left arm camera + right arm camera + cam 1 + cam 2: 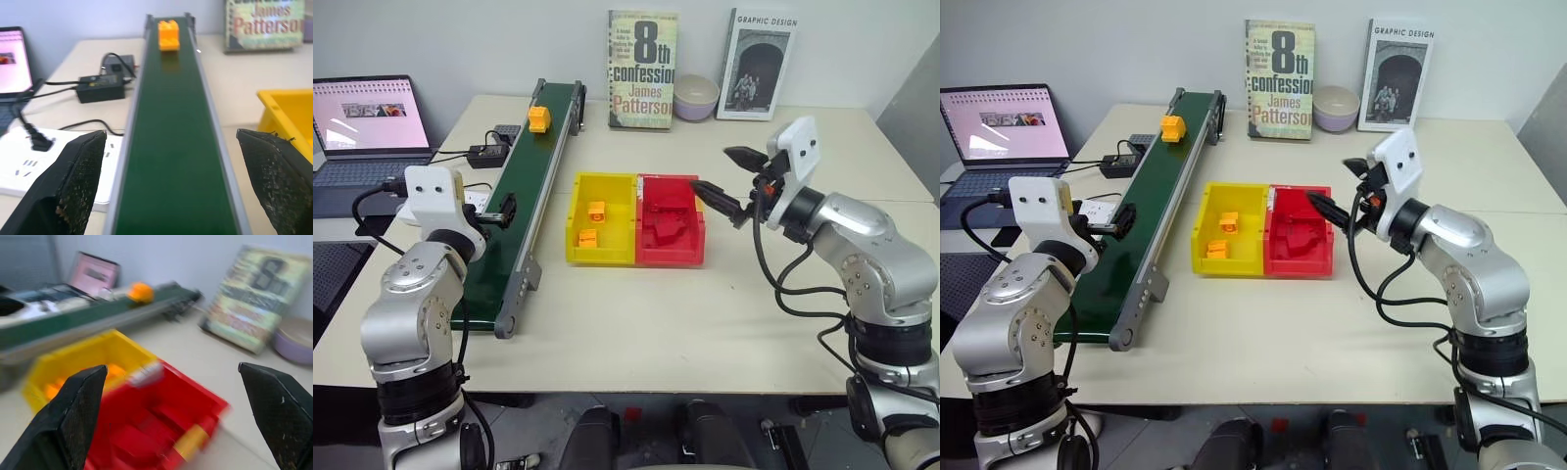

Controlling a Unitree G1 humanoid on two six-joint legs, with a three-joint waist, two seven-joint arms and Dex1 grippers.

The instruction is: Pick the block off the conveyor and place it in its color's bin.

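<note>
A pale table [636, 323] carries conveyor [524, 220], bins [636, 220], books [642, 69], bowl [696, 96].

Riding on the far end of the conveyor [524, 220]: the block [539, 118]. Sitting just right of the conveyor: the bin [603, 219], joined to another bin [670, 221], with books [642, 69] standing behind.

Silver arms, white wrists, black cables

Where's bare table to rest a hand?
Free: the near table in front of the yellow bin and red bin. Crowded: the laptop and cables left of the conveyor.
</note>
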